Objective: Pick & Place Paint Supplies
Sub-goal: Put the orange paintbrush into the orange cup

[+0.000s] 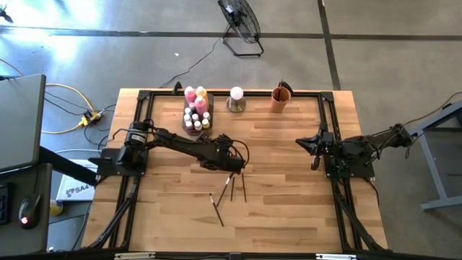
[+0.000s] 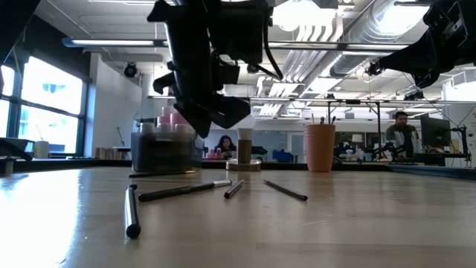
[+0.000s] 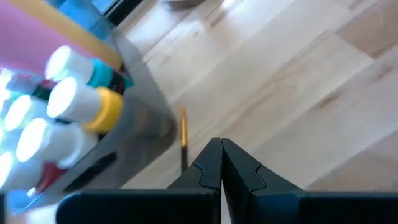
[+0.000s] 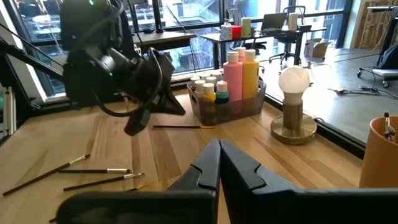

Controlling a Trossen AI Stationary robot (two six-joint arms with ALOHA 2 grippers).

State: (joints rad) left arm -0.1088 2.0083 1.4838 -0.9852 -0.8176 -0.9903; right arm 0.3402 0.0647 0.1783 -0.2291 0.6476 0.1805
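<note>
Several thin dark paintbrushes (image 1: pixel 232 186) lie flat on the wooden table, and they also show in the low view (image 2: pixel 186 190). One more brush (image 3: pixel 183 134) lies by the near corner of the grey tray (image 1: pixel 196 117). The tray holds the pink bottle (image 4: pixel 233 78), the yellow bottle (image 4: pixel 250 74) and small white-capped bottles (image 3: pixel 68 99). My left gripper (image 1: pixel 234 162) is shut and hangs above the table near that brush, just short of the tray; the low view (image 2: pixel 219 112) shows it clear of the tabletop. My right gripper (image 4: pixel 219 149) is shut with nothing in it and waits over the right side (image 1: pixel 312 148).
A white ball on a metal base (image 1: pixel 236 97) and an orange cup (image 1: pixel 280 97) stand at the far edge, right of the tray. A black frame (image 1: pixel 325 115) runs along the table's edges. Bare wood lies between the two arms.
</note>
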